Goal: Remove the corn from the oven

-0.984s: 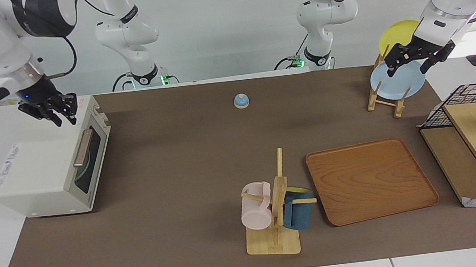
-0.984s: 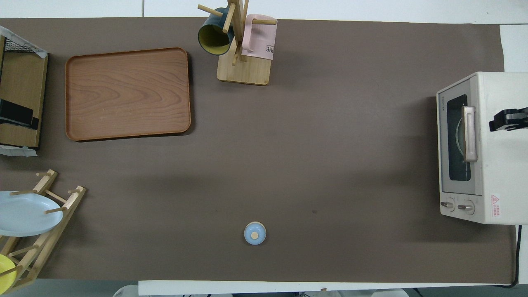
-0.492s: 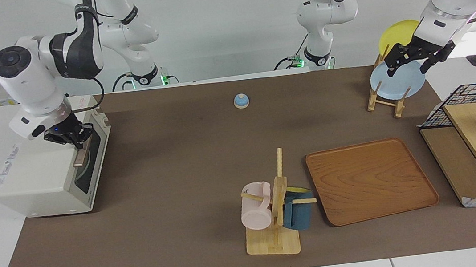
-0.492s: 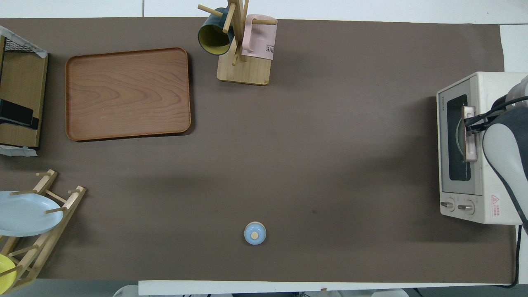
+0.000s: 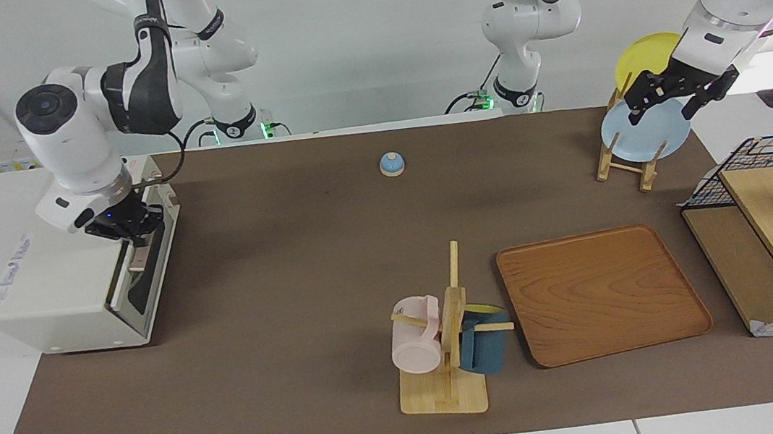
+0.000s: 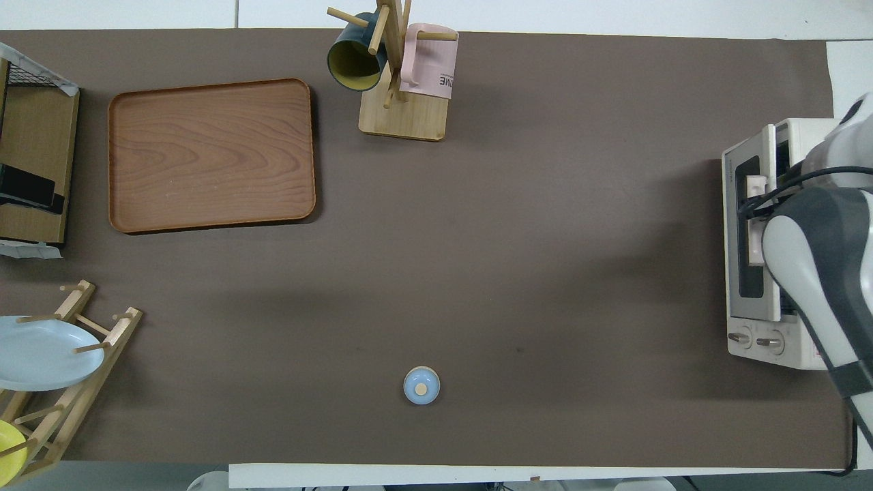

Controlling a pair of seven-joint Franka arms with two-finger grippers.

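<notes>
Corn is not being shown in either view; by judgement it is lying inside the oven, hidden by the door, which is being tilted a little away from the body at its top edge. The oven is being kept at the right arm's end of the table. The right gripper is being held at the door's handle; whether the fingers are clamped on the bar or only placed at it cannot be told. The left gripper is waiting over the wooden shelf beside the plate rack, with its fingers spread apart and nothing between them.

The cob is being judged as light, stiff and smooth, so it may be slipping or rolling when it is pinched. A hold across the thick middle part is being advised, not at the tapered end, where the fingers may slide off. The door is being judged as needing to be opened much more first, so that the rack inside can be reached.
</notes>
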